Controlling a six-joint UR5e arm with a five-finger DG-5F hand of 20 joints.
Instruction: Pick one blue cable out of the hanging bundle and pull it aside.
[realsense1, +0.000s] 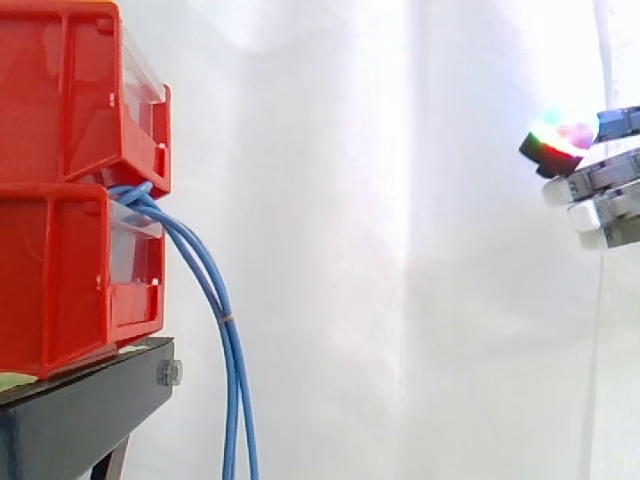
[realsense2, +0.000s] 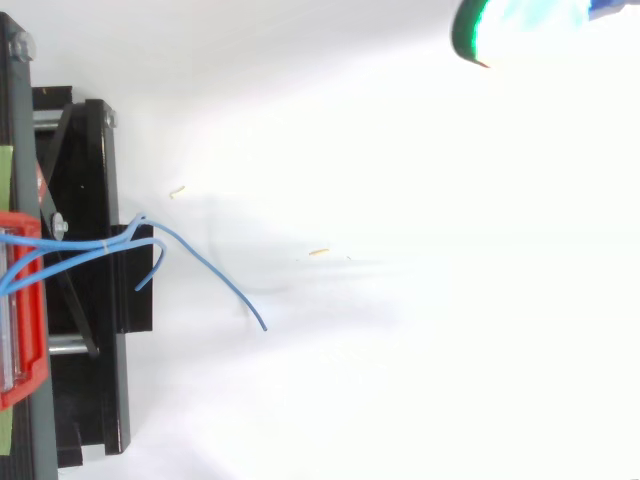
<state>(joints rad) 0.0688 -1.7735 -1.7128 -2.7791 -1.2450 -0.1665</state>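
- Two red bins stacked at the left end of the black stand (realsense1: 90, 400), upper bin (realsense1: 60, 90) sitting directly on lower bin (realsense1: 50, 280).
- Bundle of blue cables (realsense1: 235, 390) coming out between the two bins at their front edge, arching over the stand's edge and hanging straight down beside it, clear of the white curtain (realsense1: 400, 250) behind.
- Thin pale band (realsense1: 227, 318) wrapped round the bundle partway down.
- From above: strands running off the red bin (realsense2: 25, 300) across the stand, loose ends fanning out past its edge, the longest strand (realsense2: 222, 276) reaching farthest out.
- Two small yellowish scraps (realsense2: 319, 252) lying on the white surface beyond the cable ends.
- Hand (realsense1: 600, 185) at the right edge of the side view, level with the upper bin, well apart from the cables.
- Fingers stretched out straight toward the bins, released, nothing held; top fingertip (realsense1: 560, 135) glowing in mixed colours, lower ones white.
- From above, a glowing pad (realsense2: 520, 30) in the top right corner.
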